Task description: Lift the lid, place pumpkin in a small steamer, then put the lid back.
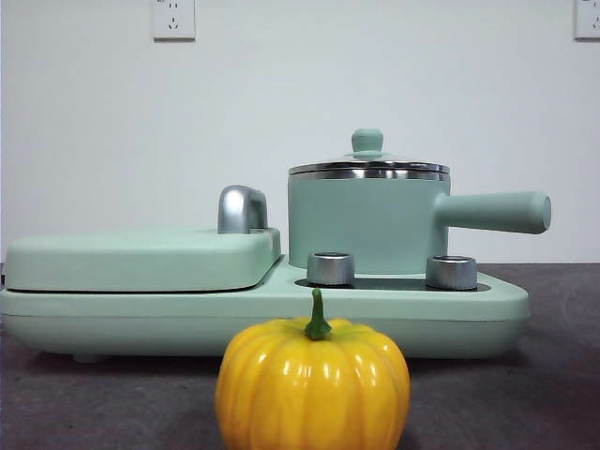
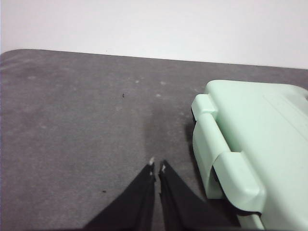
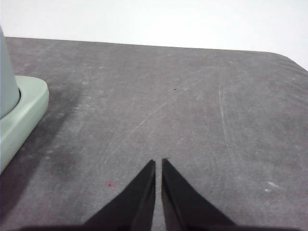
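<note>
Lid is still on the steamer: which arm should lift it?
Probably the right. Its pincer hangs over bare table with the steamer close beside it, so the lid is near. The left pincer is by the cover, farther off.

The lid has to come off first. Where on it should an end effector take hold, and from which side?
Probably the mint-green knob atop the lid, approached from straight above: it stands upright at the centre, while the steel rim sits flush on the pot.
</note>
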